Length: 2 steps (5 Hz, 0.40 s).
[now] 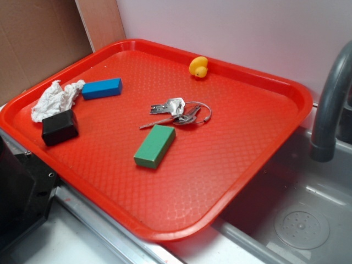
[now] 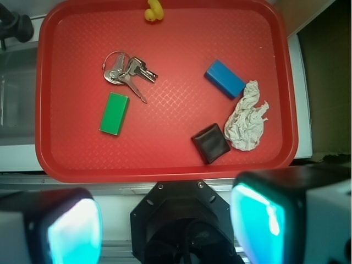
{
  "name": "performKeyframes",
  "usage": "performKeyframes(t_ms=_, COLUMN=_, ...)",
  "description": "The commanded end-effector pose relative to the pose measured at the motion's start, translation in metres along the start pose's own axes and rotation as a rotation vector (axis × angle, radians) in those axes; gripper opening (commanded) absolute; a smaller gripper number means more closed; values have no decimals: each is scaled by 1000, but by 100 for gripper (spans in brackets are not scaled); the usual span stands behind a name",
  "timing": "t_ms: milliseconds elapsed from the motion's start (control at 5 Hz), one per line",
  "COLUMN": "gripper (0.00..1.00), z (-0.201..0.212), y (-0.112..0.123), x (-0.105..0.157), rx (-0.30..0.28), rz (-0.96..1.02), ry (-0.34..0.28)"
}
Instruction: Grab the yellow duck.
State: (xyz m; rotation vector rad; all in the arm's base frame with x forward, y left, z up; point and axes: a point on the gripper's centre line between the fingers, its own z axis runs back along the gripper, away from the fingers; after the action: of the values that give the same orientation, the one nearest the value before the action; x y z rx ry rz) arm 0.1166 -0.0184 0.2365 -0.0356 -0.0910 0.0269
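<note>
The gripper (image 2: 165, 225) appears only in the wrist view, hanging high above the near edge of the tray; its two fingers (image 2: 258, 220), faced with glowing cyan pads, stand wide apart and hold nothing. Below them lies a red plastic tray (image 1: 258, 165) with a raised rim and a diamond-textured floor. Nearest the fingers in the wrist view sit a black block (image 2: 210, 143) and, touching it, a crumpled white cloth (image 2: 246, 118); just beyond them rests a blue block (image 2: 224, 79). Toward the tray's middle lie a green block (image 1: 154, 146) and a bunch of keys (image 1: 179, 111) on a wire ring, close together. The yellow duck (image 1: 198, 66) sits at the far rim of the tray, against the edge, well apart from everything else. The tray rests over a metal sink (image 1: 308, 220) with a grey faucet (image 1: 330, 104) beside it; a pale wall (image 1: 231, 27) and a brown cardboard panel (image 1: 38, 38) stand behind
</note>
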Motion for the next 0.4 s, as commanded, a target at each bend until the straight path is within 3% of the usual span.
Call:
performKeyframes(t_ms=0, gripper=100, z=0, y=0, x=0, rx=0, rz=0, ry=0)
performKeyframes(t_ms=200, gripper=100, z=-51, y=30, x=43, rx=27, rz=26, ry=-1)
